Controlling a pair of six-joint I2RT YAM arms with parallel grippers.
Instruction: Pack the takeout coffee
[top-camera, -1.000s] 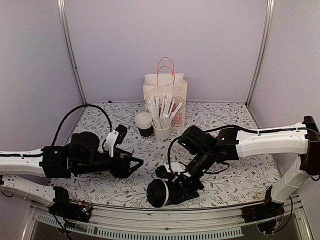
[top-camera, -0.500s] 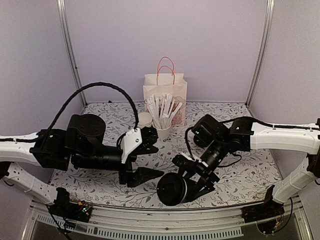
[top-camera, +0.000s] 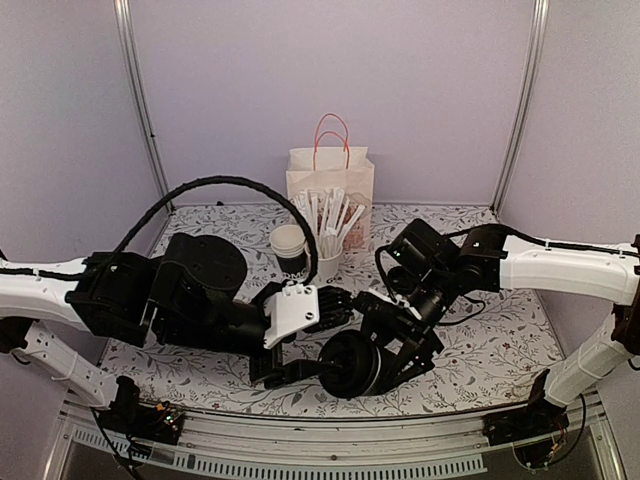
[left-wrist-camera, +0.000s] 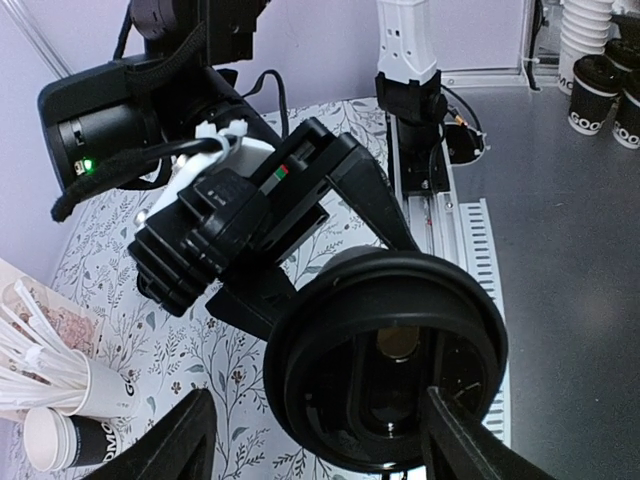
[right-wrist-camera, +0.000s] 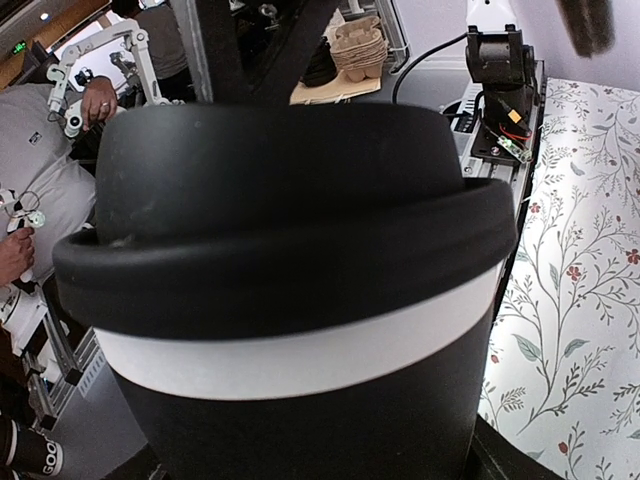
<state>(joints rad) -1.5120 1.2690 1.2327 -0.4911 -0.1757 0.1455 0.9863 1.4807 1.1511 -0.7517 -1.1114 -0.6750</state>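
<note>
Closest to you, near the table's (top-camera: 500, 350) front edge, your right gripper (top-camera: 388, 348) is clamped on the body of the takeout coffee (top-camera: 352, 366). The cup is turned on its side. Its long axis runs roughly level across the table, with the base toward the right arm and the round black lid (left-wrist-camera: 385, 365) facing the left arm.

Your left gripper (top-camera: 335, 335) is spread wide and grasps nothing. The left wrist view looks straight at the lid, which sits between the two fingers, and flowered cloth shows in the gap beside one of them.

The lid is smooth moulded plastic with a raised rim. Under it runs a white band (right-wrist-camera: 300, 350) above a dark paper wall, and you can read no lettering on this cup.

Further back stands a stack of white-rimmed cups (top-camera: 289, 250), just beside a white cup of wrapped sticks (top-camera: 325, 262). Behind both is a pale paper bag (top-camera: 330, 180) with looped orange handles, against the rear wall.

Off the table, the left wrist view catches dark cups (left-wrist-camera: 590, 90) with white letters starting "GOO".
</note>
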